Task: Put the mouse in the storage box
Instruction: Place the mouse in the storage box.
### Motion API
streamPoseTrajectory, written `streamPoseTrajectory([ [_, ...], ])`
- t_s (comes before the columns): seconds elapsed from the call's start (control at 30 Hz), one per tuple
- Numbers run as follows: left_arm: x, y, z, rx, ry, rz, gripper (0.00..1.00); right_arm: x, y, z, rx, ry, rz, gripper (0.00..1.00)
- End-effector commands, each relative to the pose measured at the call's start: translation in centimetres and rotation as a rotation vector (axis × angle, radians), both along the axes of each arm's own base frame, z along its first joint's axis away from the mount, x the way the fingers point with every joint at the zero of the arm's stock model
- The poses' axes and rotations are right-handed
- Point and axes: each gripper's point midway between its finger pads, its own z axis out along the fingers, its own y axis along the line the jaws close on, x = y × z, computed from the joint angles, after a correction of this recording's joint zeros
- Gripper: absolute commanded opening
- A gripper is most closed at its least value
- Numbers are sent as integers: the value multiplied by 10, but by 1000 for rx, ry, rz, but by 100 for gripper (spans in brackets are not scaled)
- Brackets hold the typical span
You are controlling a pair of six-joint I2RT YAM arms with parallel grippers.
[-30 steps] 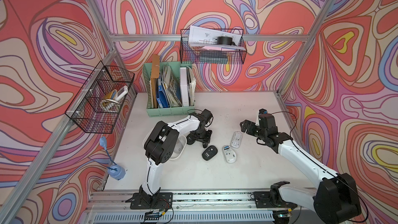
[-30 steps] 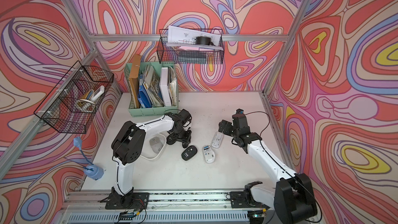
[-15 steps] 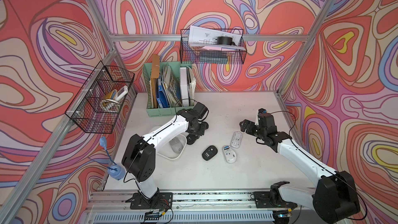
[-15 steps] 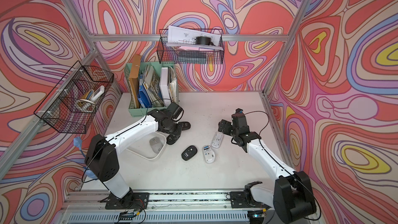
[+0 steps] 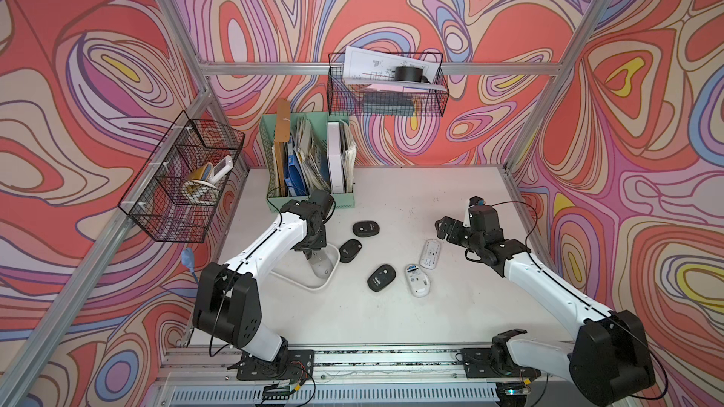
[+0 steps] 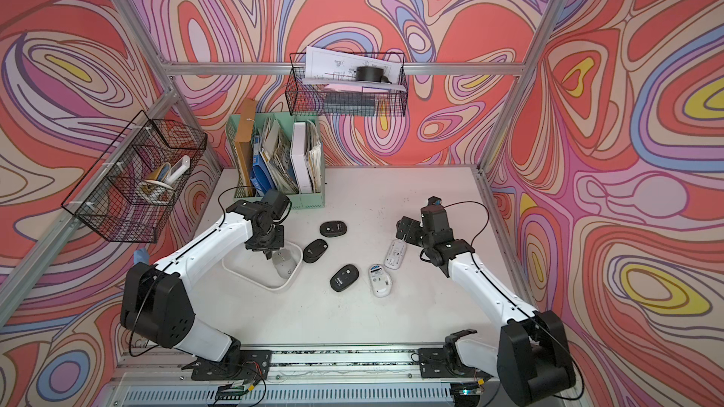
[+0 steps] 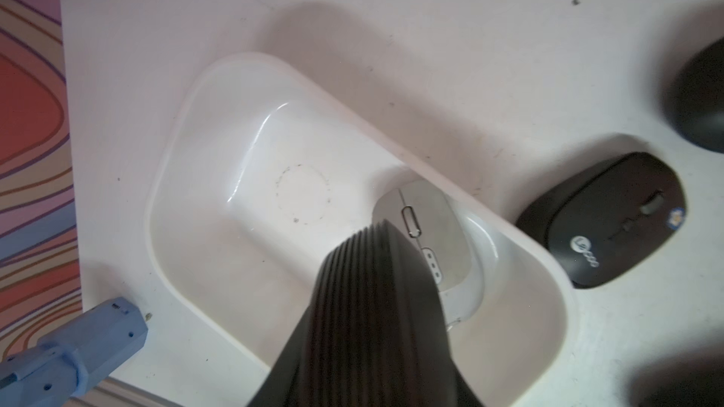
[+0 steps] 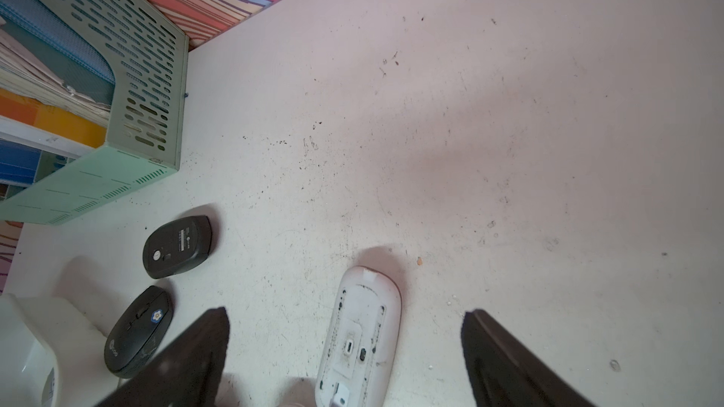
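Observation:
The storage box (image 5: 313, 287) (image 6: 274, 287) (image 7: 172, 174) is a low white bin on the left of the table. A pale grey mouse (image 5: 322, 267) (image 6: 285, 264) (image 7: 427, 225) lies inside it at the right-hand end. My left gripper (image 5: 312, 255) (image 6: 268, 254) (image 7: 382, 225) is partly closed just above that mouse, with something between its fingers. My right gripper (image 5: 446, 229) (image 6: 405, 229) (image 8: 344, 313) stands open over a white mouse (image 5: 430, 253) (image 8: 360, 338) that lies upside down on the table.
Three black mice (image 5: 365, 227) (image 5: 350, 250) (image 5: 381, 277) and another upturned white mouse (image 5: 416, 279) lie right of the box. A mint-green file organiser (image 5: 309, 162) stands behind. Black wire baskets (image 5: 184, 182) (image 5: 386, 84) hang on the walls. A blue tool (image 7: 78, 346) lies near the table's left edge.
My left gripper has moved left from beside the black mice to over the storage box, and its arm has swung out leftward. The right arm has not moved.

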Motion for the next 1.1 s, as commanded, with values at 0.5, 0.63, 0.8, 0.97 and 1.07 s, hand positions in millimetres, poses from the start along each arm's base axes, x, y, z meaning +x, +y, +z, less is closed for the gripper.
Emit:
streamPoseTrajectory([
  [0.5, -12, 48, -55, 131, 159, 196, 21, 0, 2, 3, 6, -16, 2, 95],
  [0.63, -12, 48, -65, 139, 179, 200, 21, 0, 2, 4, 3, -15, 2, 95],
  [0.8, -14, 50, -73, 153, 197, 210, 26, -1, 2, 3, 2, -13, 3, 95],
  [0.97, -16, 49, -79, 149, 205, 214, 33, -1, 2, 3, 4, -14, 0, 95],
  [1.07, -17, 49, -82, 151, 212, 215, 37, 0, 3, 4, 6, -13, 3, 95],
])
